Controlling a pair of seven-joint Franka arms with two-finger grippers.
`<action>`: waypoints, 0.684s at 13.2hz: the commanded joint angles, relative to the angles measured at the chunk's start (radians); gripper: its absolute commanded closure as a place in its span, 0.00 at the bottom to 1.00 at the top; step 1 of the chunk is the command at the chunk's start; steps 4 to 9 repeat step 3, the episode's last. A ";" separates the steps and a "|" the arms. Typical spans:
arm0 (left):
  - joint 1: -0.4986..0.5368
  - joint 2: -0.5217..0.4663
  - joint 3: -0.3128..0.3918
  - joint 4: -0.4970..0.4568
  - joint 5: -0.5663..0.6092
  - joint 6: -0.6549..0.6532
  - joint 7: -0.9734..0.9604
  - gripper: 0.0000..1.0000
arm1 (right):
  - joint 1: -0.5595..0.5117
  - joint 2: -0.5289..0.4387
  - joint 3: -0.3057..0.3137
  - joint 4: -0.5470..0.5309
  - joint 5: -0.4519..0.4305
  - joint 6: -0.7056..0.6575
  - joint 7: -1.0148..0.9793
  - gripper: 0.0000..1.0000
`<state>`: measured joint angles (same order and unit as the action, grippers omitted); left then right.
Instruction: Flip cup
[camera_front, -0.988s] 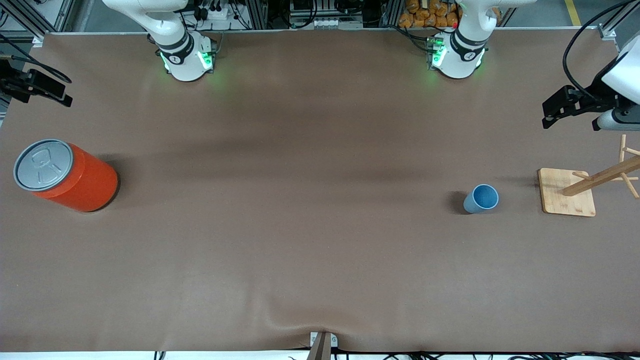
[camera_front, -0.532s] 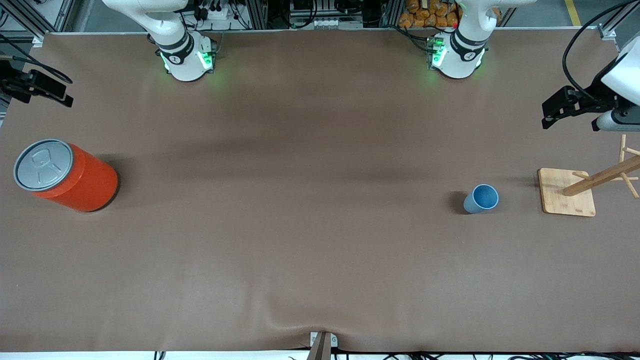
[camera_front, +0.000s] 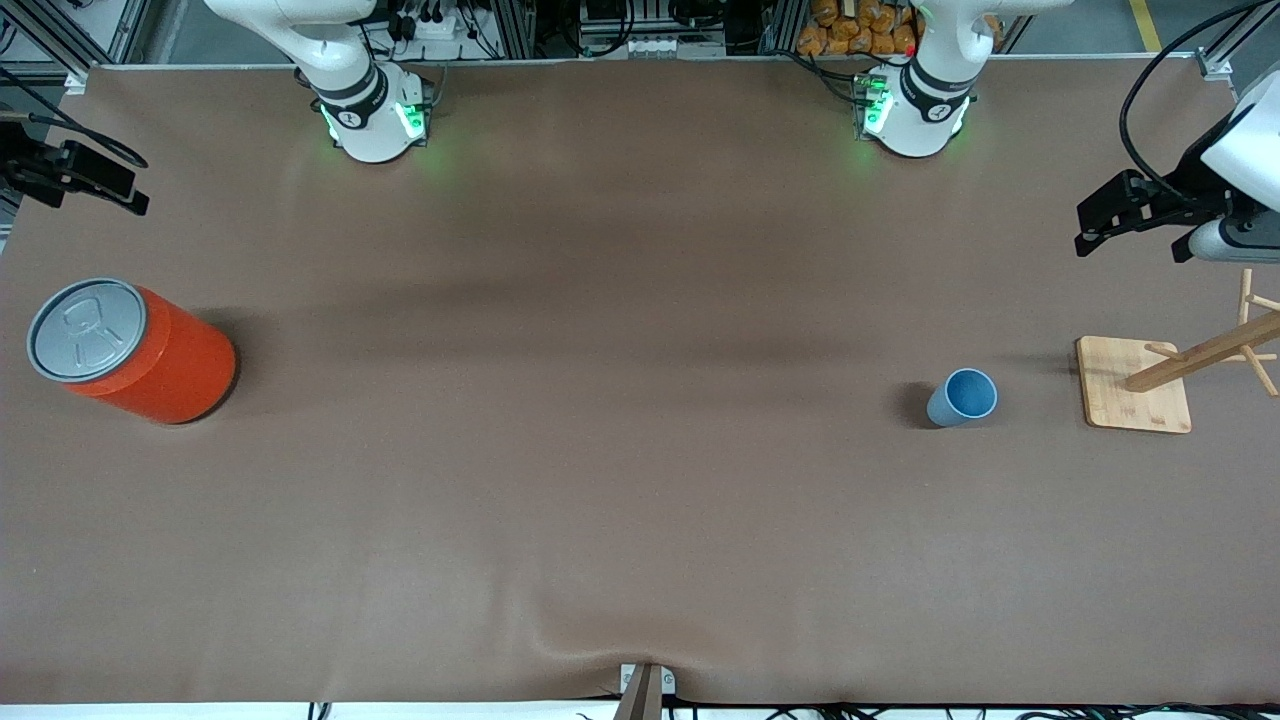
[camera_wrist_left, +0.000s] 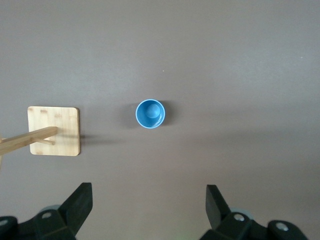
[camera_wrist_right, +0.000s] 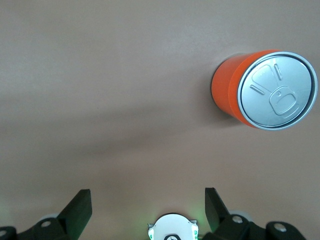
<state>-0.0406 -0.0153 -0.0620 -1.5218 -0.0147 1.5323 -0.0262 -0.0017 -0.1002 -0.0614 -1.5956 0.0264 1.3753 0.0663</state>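
The small light blue tapered plastic cup (camera_front: 963, 397) stands upright on the brown worktop (camera_front: 600, 450), mouth up, near the square wooden base of a peg stand (camera_front: 1134, 384). The left wrist view looks straight into the cup; the front view shows its side wall. The left end effector (camera_wrist_left: 148, 207) hangs spread apart high above the cup. The right end effector (camera_wrist_right: 147, 206), also apart, waits above the large red can (camera_wrist_right: 262, 90).
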 joint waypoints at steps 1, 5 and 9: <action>0.005 0.008 0.007 0.015 -0.021 -0.015 0.009 0.00 | 0.002 -0.009 -0.001 -0.010 0.015 0.005 0.013 0.00; 0.004 0.008 0.020 0.015 -0.022 -0.015 0.012 0.00 | 0.006 -0.009 -0.001 -0.010 0.015 0.007 0.013 0.00; 0.004 0.008 0.020 0.015 -0.022 -0.015 0.012 0.00 | 0.006 -0.009 -0.001 -0.010 0.015 0.007 0.013 0.00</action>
